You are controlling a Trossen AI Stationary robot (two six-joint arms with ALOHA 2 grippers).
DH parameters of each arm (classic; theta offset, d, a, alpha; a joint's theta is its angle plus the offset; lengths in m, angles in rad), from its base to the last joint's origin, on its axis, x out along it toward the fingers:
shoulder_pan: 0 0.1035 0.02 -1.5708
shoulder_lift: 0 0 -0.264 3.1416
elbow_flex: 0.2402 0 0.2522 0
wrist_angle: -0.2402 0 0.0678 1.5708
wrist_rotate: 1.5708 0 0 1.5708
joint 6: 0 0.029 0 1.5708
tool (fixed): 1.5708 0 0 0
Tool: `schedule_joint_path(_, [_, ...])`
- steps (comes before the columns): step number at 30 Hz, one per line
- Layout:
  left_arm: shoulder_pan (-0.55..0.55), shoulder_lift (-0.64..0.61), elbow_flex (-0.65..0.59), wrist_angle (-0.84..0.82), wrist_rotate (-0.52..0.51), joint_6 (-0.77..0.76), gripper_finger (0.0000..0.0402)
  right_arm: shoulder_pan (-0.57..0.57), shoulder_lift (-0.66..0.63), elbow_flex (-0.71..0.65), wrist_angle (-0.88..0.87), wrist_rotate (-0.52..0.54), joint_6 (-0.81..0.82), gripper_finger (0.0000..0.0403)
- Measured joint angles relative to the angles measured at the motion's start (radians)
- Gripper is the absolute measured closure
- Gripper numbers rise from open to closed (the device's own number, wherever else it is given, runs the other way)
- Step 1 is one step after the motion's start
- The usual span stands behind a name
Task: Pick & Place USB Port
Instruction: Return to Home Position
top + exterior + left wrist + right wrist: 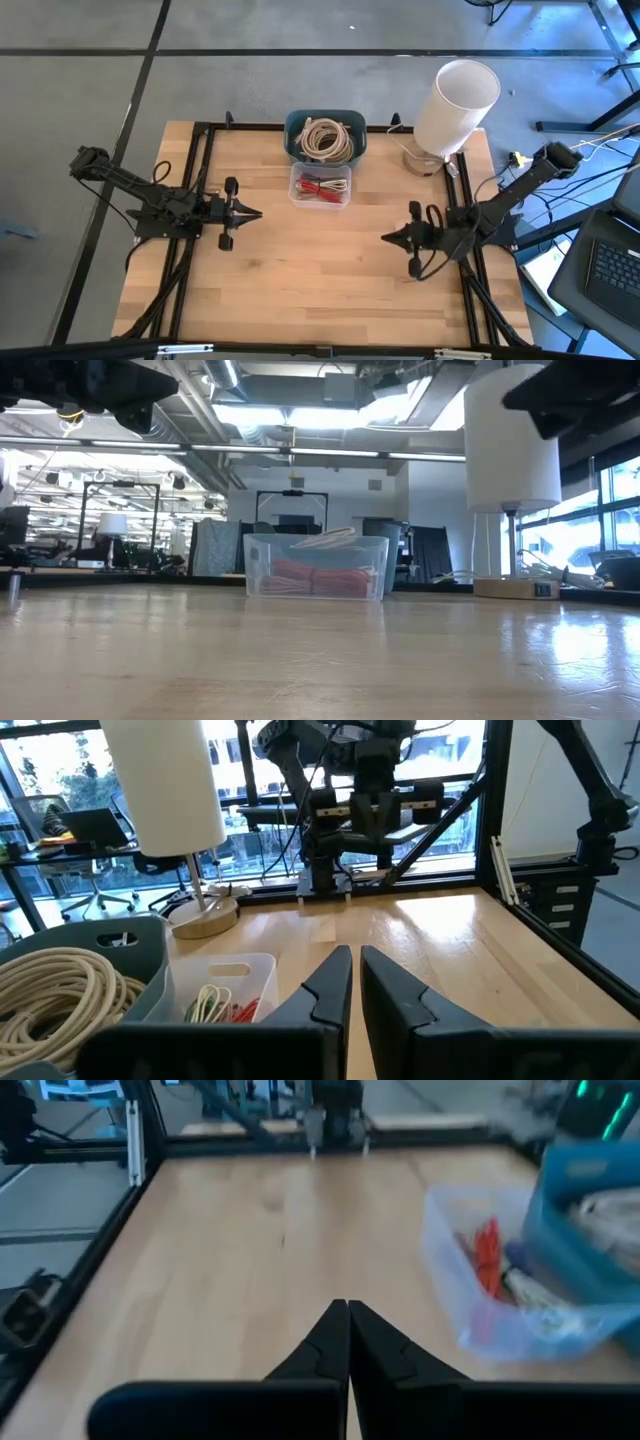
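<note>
A clear bin of red and white cables stands at the table's far middle. Behind it, a blue bin holds coiled beige cable. No USB port shows on its own; if one lies among the cables, it is hidden. My left gripper hovers above the table's left half, shut and empty, pointing level toward the right; its wrist view shows the fingertips together. My right gripper hovers over the right half, shut and empty, pointing toward the left, near side of the clear bin.
A white lamp on a wooden base stands at the far right corner, right of the bins. Bare wooden tabletop lies between and in front of the two grippers. A black frame runs along the table's edges.
</note>
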Motion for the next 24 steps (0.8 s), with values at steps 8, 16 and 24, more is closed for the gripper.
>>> schedule_joint_path(8, [0.000, 0.000, 0.000, 0.001, 0.000, -0.001, 0.0384, -0.144, 0.000, -0.025, 0.231, -0.236, -0.206, 0.0402])
schedule_joint_path(16, [0.023, 0.018, 0.000, 0.166, 0.100, 0.148, 0.0384, -0.305, 0.000, -0.050, 0.224, -0.334, -0.258, 0.0403])
schedule_joint_path(24, [0.201, -0.034, 0.000, 0.054, -0.052, 0.194, 0.0384, -0.447, -0.075, -0.050, 0.054, -0.357, -0.337, 0.0403])
